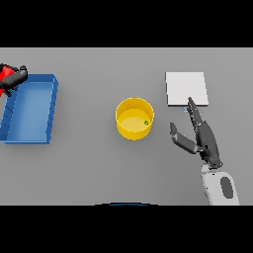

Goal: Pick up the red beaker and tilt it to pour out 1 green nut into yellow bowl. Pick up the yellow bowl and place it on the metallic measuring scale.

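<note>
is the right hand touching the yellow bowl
Apart. The head view shows bare grey table between the right hand, fingers straight, and the yellow bowl; the hand is off to the bowl's right.

We count one yellow bowl with one green nut lying inside it, one blue tray, and one pale square scale on the one grey table. We also count one red beaker, only partly in view at the left edge. Of hands we see two: the left hand at that beaker and the right hand near the scale.
</note>
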You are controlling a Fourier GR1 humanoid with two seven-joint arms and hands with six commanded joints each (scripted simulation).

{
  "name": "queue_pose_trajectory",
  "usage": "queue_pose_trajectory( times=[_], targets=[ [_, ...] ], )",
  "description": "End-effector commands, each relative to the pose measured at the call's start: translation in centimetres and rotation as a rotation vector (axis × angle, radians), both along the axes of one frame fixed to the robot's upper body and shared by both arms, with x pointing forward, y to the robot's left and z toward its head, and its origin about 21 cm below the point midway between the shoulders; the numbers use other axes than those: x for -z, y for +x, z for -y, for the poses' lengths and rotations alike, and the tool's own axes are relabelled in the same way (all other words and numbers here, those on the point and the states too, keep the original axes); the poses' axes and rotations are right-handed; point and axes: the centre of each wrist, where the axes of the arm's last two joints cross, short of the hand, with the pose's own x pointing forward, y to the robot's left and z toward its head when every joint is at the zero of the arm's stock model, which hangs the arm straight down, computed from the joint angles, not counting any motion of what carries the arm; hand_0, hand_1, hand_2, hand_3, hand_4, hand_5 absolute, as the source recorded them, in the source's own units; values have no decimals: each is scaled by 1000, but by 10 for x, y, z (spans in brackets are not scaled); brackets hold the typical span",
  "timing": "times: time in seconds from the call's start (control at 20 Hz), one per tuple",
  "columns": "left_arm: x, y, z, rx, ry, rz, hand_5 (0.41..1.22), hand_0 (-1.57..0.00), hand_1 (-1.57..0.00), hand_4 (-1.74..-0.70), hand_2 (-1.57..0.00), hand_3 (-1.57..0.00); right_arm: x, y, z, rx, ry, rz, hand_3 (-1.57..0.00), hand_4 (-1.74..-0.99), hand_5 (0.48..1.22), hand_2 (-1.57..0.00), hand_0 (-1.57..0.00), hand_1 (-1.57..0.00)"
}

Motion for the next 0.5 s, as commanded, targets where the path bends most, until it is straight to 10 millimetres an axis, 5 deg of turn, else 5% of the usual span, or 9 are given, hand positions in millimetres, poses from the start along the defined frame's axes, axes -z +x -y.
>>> queue_pose_trajectory(
  times=[0.0,0.2,0.45],
  targets=[
    [-1,0,-2,7,0,-13,701,-785,-664,-883,-597,-371,2,-1,4,7,-13,-3,1,-1320,726,1,1,1],
    [1,0,1,42,71,-88,659,-321,-271,-794,-244,-151,2,3,8,4,-12,-6,1,-1315,724,1,1,1],
    [4,4,1,54,118,-96,655,-105,-88,-746,-79,-49,4,1,7,11,-37,6,1,-1300,717,1,1,1]
  ],
)
